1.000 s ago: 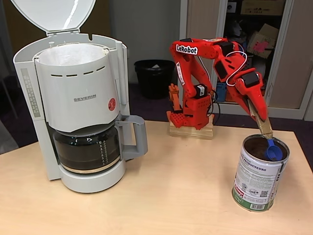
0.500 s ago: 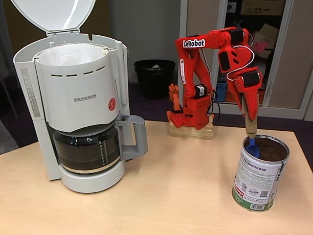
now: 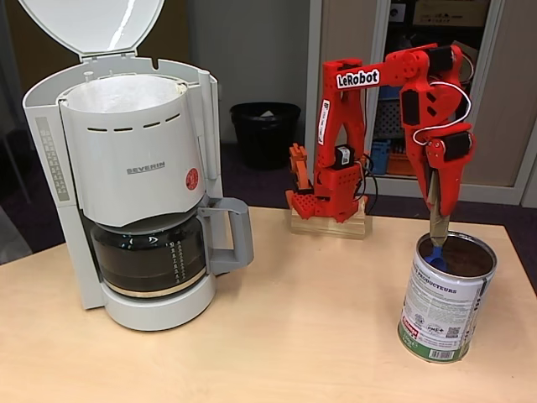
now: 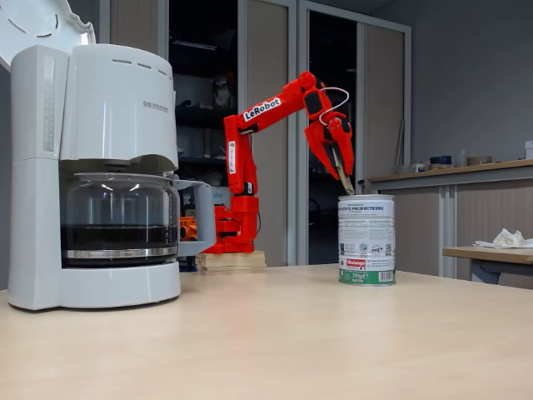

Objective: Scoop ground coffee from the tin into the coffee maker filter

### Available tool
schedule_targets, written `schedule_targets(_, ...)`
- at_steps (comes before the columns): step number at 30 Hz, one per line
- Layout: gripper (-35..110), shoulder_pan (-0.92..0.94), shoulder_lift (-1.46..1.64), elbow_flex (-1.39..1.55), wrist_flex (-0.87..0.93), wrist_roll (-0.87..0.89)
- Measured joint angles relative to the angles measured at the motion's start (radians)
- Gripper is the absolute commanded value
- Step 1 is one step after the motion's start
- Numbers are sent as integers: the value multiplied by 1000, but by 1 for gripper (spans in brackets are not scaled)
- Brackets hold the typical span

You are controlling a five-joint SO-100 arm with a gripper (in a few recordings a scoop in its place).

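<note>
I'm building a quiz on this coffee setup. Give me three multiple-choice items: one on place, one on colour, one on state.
1. Where is the blue scoop?
A. Over the filter
B. Inside the tin's mouth
C. On the table

2. What colour is the arm?
A. Red
B. White
C. Black

3. How is the coffee maker's lid?
A. Shut
B. Removed
C. Raised open

Answers:
1 B: the scoop dips into the tin, held by the gripper.
2 A: red links marked LeRobot.
3 C: the lid stands up, baring the white filter.
</note>
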Motion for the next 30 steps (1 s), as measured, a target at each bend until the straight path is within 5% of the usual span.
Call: schedule_targets(30,0,-83,-187,-112,-71,89)
